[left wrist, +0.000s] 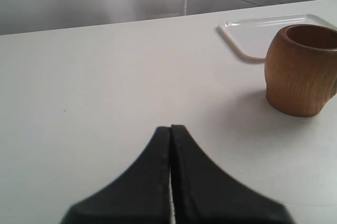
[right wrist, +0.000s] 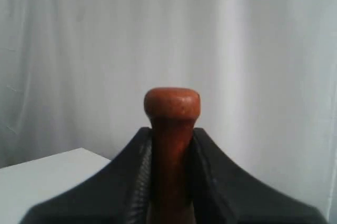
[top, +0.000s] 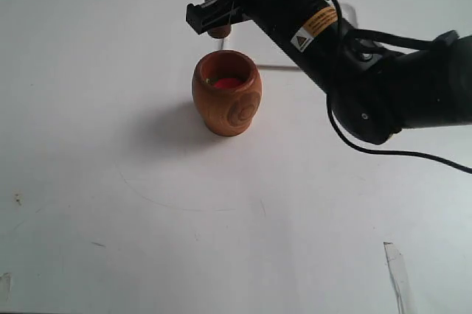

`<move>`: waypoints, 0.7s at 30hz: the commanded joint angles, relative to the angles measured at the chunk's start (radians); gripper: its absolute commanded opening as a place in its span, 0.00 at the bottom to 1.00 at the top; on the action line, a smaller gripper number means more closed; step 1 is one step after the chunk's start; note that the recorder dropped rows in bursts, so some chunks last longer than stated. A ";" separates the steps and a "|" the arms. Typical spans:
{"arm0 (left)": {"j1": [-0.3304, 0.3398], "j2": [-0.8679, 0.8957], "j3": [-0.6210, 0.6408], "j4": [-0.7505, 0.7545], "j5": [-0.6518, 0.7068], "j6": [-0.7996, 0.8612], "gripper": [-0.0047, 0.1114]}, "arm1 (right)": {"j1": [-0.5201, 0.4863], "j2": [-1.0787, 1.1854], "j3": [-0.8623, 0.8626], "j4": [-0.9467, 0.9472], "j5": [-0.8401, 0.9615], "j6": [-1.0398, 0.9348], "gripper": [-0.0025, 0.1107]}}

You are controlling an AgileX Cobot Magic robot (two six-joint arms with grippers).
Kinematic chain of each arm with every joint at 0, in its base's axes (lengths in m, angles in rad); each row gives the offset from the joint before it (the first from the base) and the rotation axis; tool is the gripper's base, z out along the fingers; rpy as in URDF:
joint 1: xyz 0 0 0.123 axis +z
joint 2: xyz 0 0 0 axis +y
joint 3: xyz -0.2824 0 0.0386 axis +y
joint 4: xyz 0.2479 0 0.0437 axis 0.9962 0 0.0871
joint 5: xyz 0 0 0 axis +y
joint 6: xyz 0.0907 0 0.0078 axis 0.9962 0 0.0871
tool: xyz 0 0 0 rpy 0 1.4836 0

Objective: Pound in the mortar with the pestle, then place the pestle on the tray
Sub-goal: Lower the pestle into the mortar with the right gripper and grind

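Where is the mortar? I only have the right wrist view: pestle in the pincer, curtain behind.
Observer: The mortar stands upright on the table, roughly under the pestle, whose lower end hangs clear above its rim.
Operator: And the tray?
Observer: The white tray lies flat just beyond the mortar in the exterior view.
Operator: Is the left pincer nearby?
Observer: The left pincer is shut on nothing, low over the table, well apart from the mortar.

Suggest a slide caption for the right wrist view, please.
Right gripper shut on the pestle, knob protruding, before a pale curtain.
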 commanded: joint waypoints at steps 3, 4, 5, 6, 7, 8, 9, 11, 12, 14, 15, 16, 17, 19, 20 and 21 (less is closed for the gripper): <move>-0.008 -0.001 0.001 -0.007 -0.003 -0.008 0.04 | -0.005 0.042 -0.001 -0.018 0.160 -0.066 0.02; -0.008 -0.001 0.001 -0.007 -0.003 -0.008 0.04 | -0.005 0.072 -0.001 -0.023 0.160 -0.064 0.02; -0.008 -0.001 0.001 -0.007 -0.003 -0.008 0.04 | -0.005 0.104 -0.001 -0.021 0.160 -0.056 0.02; -0.008 -0.001 0.001 -0.007 -0.003 -0.008 0.04 | -0.005 0.130 -0.001 -0.014 0.160 -0.052 0.02; -0.008 -0.001 0.001 -0.007 -0.003 -0.008 0.04 | -0.005 0.160 -0.001 -0.009 0.160 -0.044 0.02; -0.008 -0.001 0.001 -0.007 -0.003 -0.008 0.04 | -0.005 0.185 -0.001 -0.002 0.160 -0.040 0.02; -0.008 -0.001 0.001 -0.007 -0.003 -0.008 0.04 | -0.005 0.205 -0.001 -0.001 0.161 -0.040 0.02; -0.008 -0.001 0.001 -0.007 -0.003 -0.008 0.04 | -0.005 0.221 -0.001 -0.001 0.161 -0.040 0.02; -0.008 -0.001 0.001 -0.007 -0.003 -0.008 0.04 | -0.005 0.221 -0.001 -0.001 0.155 -0.040 0.02; -0.008 -0.001 0.001 -0.007 -0.003 -0.008 0.04 | -0.005 0.204 -0.001 -0.001 0.124 -0.040 0.02; -0.008 -0.001 0.001 -0.007 -0.003 -0.008 0.04 | -0.005 0.188 -0.001 -0.001 0.103 -0.040 0.02; -0.008 -0.001 0.001 -0.007 -0.003 -0.008 0.04 | -0.005 0.171 -0.001 -0.001 0.086 -0.040 0.02; -0.008 -0.001 0.001 -0.007 -0.003 -0.008 0.04 | -0.005 0.145 -0.001 -0.001 0.077 -0.040 0.02; -0.008 -0.001 0.001 -0.007 -0.003 -0.008 0.04 | -0.005 0.080 -0.001 -0.001 0.074 -0.040 0.02; -0.008 -0.001 0.001 -0.007 -0.003 -0.008 0.04 | -0.005 0.044 -0.001 -0.001 0.076 -0.040 0.02; -0.008 -0.001 0.001 -0.007 -0.003 -0.008 0.04 | -0.005 0.008 -0.001 0.000 0.079 -0.041 0.02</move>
